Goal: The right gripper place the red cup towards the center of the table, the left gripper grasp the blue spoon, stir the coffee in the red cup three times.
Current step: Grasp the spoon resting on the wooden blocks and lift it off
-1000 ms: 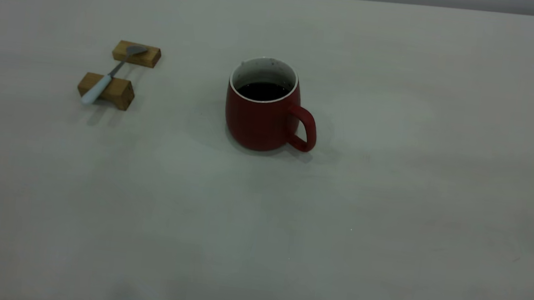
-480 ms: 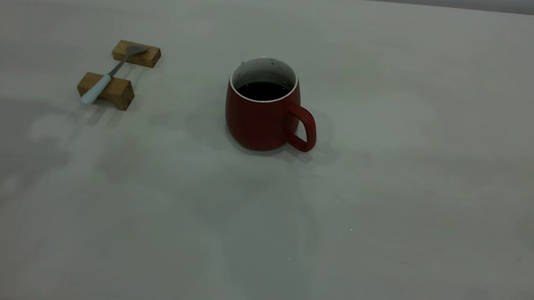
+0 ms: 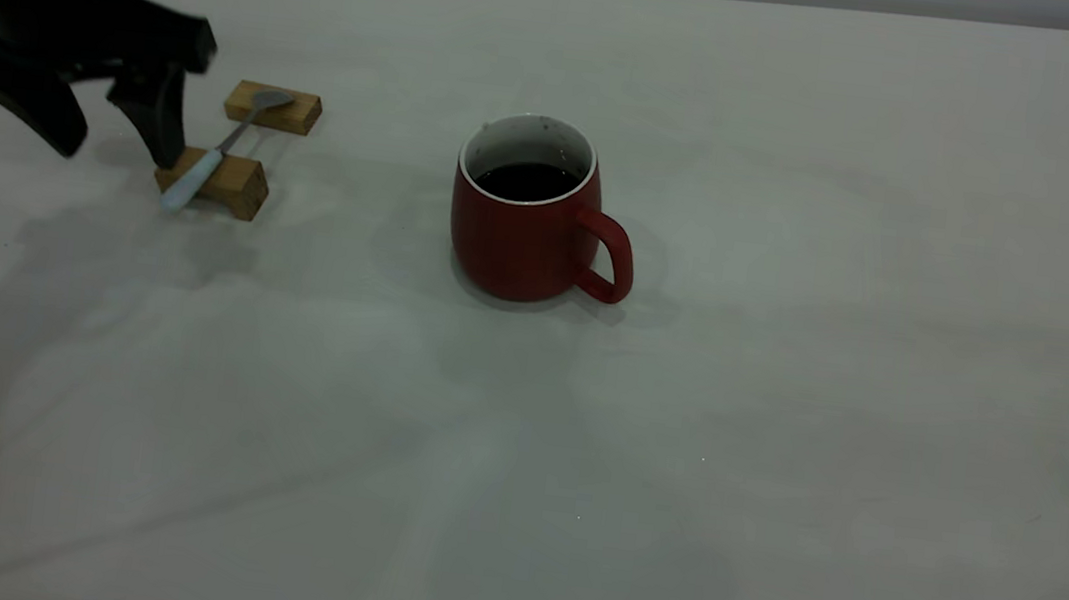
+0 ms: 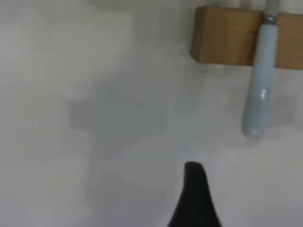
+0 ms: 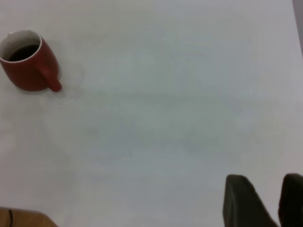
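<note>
Matt red cup (image 3: 516, 238), glossy blue spoon (image 4: 258, 90), wooden blocks (image 3: 226, 179)

Cup (image 3: 521, 238): red, upright mid-table, holding dark coffee (image 3: 528, 182), handle facing my right. Spoon (image 3: 209, 157): blue-handled, lying tilted across two wooden blocks (image 3: 226, 184).

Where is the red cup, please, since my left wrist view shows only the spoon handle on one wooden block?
Observer: The red cup stands upright near the middle of the table, well apart from the blue spoon.
Operator: Where does the spoon's bowl rest?
Observer: On a second wooden block, farther back.
Operator: Is the left hand open?
Observer: Yes, the left hand is open, one of its fingers at the end of the near wooden block, the spoon not yet between them.
</note>
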Robot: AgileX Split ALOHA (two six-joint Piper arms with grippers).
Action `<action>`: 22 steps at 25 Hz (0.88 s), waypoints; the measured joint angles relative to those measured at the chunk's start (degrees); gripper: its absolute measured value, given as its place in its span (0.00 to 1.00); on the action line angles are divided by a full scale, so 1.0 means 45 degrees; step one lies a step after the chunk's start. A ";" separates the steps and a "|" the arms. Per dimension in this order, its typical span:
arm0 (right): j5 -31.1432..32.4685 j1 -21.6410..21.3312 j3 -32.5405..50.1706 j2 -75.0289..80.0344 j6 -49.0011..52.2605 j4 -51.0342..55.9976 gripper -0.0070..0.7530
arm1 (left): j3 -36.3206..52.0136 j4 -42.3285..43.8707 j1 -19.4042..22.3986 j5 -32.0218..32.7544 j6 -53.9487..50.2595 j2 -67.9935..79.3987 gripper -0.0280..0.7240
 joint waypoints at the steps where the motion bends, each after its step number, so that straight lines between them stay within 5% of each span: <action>1: 0.0000 0.0000 0.0000 0.0000 0.0000 0.0000 0.31 | -0.0032 0.0001 -0.0013 -0.0125 0.0000 0.0175 0.90; 14: 0.0000 0.0000 0.0000 0.0000 0.0000 0.0000 0.31 | -0.1152 -0.0010 -0.0289 -0.1204 0.0196 0.2321 0.80; 17: 0.0000 0.0000 0.0000 0.0000 0.0000 0.0000 0.31 | -0.1206 -0.0010 -0.0299 -0.1309 0.0222 0.2356 0.65; 21: 0.0000 0.0000 0.0000 0.0000 0.0000 0.0000 0.31 | -0.1206 -0.0417 -0.0299 -0.1326 0.0210 0.2375 0.25; 22: 0.0000 0.0000 0.0000 0.0000 0.0000 0.0000 0.31 | -0.1223 -0.0540 -0.0299 -0.1269 0.0141 0.2375 0.25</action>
